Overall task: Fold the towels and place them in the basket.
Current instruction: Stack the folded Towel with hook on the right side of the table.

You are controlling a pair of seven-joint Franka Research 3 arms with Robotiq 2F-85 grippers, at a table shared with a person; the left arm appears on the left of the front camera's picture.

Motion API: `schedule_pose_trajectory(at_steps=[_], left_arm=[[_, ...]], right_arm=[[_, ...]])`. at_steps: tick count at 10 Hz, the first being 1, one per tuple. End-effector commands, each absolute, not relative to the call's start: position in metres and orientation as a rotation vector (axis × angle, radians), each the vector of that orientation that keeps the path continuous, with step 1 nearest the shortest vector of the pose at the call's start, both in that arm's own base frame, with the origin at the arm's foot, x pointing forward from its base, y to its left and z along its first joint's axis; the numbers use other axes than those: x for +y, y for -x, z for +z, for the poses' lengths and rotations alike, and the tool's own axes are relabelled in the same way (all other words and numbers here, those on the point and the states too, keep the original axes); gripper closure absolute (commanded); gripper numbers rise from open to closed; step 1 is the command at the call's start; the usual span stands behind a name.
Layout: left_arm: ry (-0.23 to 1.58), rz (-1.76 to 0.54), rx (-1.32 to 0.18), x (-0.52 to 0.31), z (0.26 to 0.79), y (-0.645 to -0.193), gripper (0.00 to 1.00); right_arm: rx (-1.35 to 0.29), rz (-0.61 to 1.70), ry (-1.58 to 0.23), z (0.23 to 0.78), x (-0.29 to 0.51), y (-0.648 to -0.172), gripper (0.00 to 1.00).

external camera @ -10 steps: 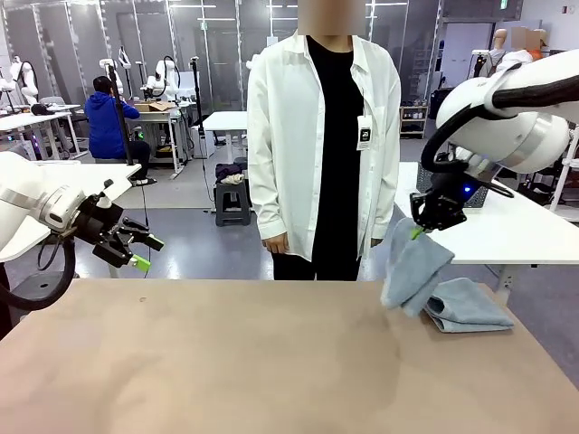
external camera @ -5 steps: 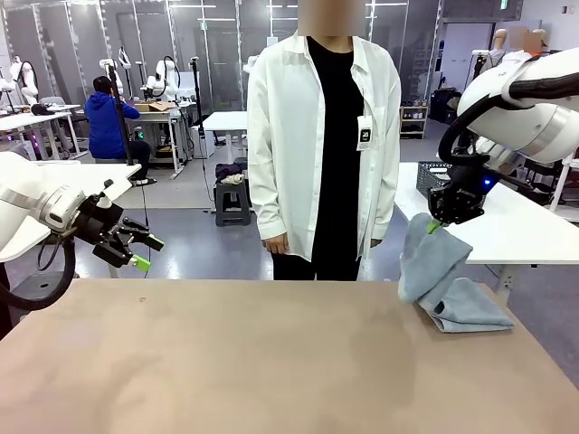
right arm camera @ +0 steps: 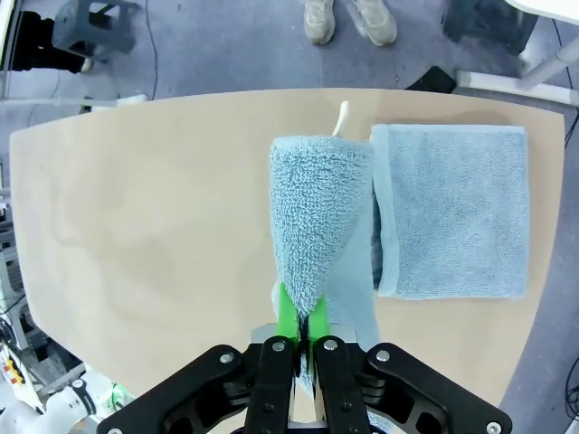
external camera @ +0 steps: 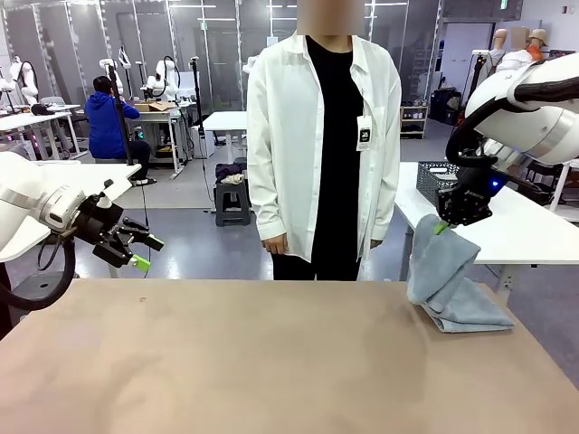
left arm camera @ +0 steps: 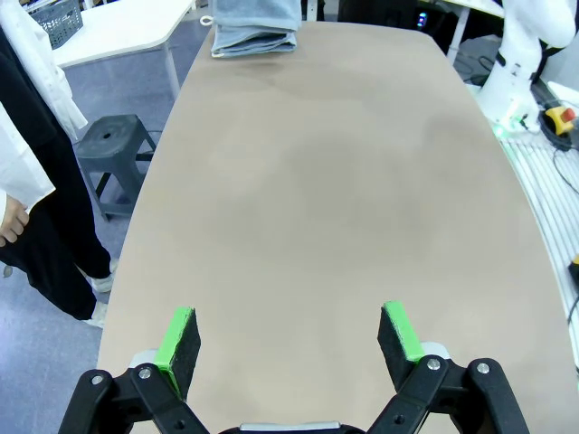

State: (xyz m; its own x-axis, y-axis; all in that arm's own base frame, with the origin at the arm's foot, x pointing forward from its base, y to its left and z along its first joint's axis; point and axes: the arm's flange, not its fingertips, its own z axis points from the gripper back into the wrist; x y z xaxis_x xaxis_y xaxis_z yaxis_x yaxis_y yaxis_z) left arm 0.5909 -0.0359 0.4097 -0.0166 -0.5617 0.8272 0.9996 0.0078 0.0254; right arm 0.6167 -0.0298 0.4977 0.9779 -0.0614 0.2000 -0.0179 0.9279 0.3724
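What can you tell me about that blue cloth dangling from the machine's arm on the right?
It is a pale blue-grey terry towel, soft and looped in texture. The right pincer is shut on its top corner, so it hangs down in a drooping, cone-like fold. Its lower end sits at a second towel, folded flat near the far right corner of the tan table; whether they touch is unclear. From the wrist camera, the hanging towel shows beside the flat one, with a small white tag at its far edge.

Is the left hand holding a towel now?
No, the left hand is open and empty above the bare table.
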Motion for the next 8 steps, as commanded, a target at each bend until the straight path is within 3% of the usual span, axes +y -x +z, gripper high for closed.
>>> schedule_pose_trajectory(at_steps=[1, 8], left_arm=[[0.738, -1.441, -0.783, -0.036, 0.411, -0.589, 0.00], [0.738, -1.441, -0.783, -0.036, 0.411, -0.589, 0.00]], right_arm=[[-0.211, -0.018, -0.384, 0.499, -0.027, -0.615, 0.95], [-0.168, 0.019, -0.525, 0.486, -0.066, -0.647, 0.95]])
